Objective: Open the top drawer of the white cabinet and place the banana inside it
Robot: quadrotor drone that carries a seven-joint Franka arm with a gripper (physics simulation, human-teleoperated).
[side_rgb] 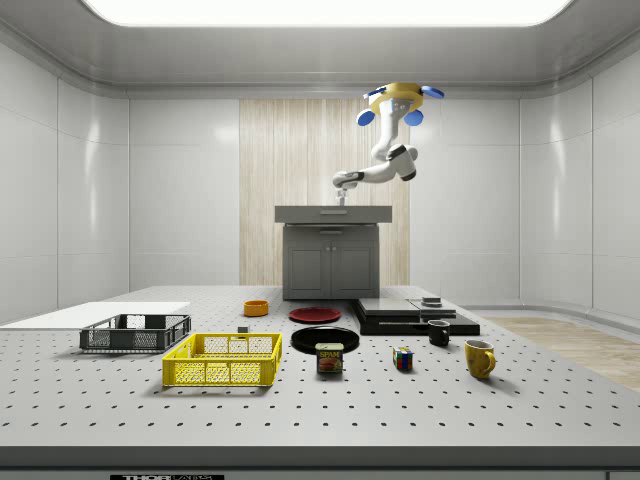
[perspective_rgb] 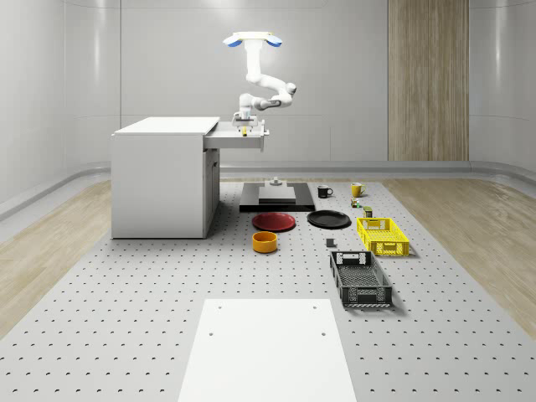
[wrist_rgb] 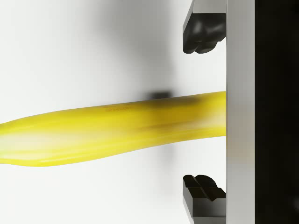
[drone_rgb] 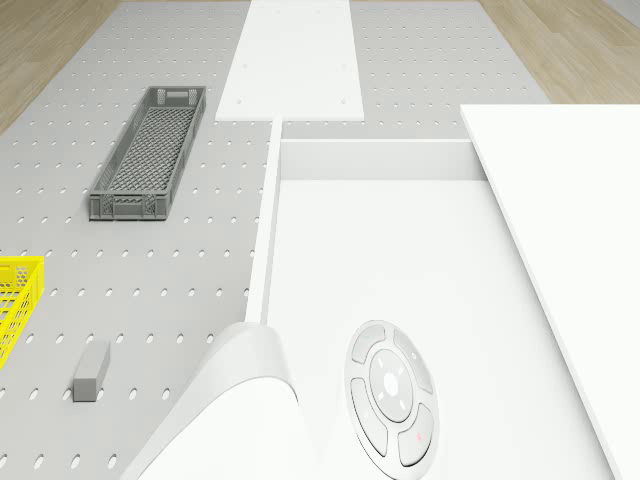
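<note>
The banana (wrist_rgb: 112, 128) between the claw's fingers (wrist_rgb: 202, 30) has a smooth, waxy yellow skin with a soft sheen and a dark smudge near its upper edge. The fingers look like matt black rubber or plastic, moulded with rounded ridges. Beside them the claw (wrist_rgb: 203, 112) body shows a brushed, satin grey metal face. Under the claw, the drawer (drone_rgb: 420, 270) floor is plain, smooth white with a faint gloss, like painted board. Below and beyond the claw, the table (drone_rgb: 190, 270) is matt grey, perforated with holes. The grey crate (drone_rgb: 148, 152) looks like meshed plastic.
</note>
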